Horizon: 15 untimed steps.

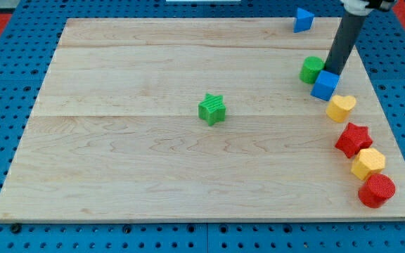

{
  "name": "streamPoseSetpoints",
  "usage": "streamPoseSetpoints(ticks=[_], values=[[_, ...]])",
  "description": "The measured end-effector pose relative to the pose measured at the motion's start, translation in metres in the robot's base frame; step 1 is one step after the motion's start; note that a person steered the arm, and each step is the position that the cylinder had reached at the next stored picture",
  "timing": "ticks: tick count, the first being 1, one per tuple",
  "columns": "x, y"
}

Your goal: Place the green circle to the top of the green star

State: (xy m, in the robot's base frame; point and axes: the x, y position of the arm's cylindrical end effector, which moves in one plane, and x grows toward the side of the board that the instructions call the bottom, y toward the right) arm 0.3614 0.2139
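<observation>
The green star [212, 109] lies near the middle of the wooden board [132, 161]. The green circle [311, 69] stands near the board's right edge, far to the right of the star and a little higher in the view. My tip [330, 70] is down just to the right of the green circle, touching or almost touching it, right above the blue cube [325, 85]. The rod rises from there to the view's top right.
Below the blue cube, a column runs down the right edge: a yellow heart [341, 107], a red star [353, 139], a yellow hexagon [368, 163] and a red cylinder [376, 190]. A blue triangle [302, 20] sits at the top right.
</observation>
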Motion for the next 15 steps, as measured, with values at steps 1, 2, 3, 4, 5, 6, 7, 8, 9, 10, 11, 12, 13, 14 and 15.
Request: streamPoseSetpoints(ticks=[1,2,3,4,5,6,7,8,9,10,11,12,13,14,15], values=[[-0.003,-0.043],[-0.034,-0.053],[-0.072,-0.037],[-0.076,-0.064],[-0.072,-0.077],[-0.071,-0.058],[-0.067,-0.044],[-0.058,-0.074],[-0.045,-0.112],[-0.036,-0.129],[-0.035,-0.099],[-0.014,-0.100],[0.015,-0.122],[0.023,-0.177],[0.021,-0.205]])
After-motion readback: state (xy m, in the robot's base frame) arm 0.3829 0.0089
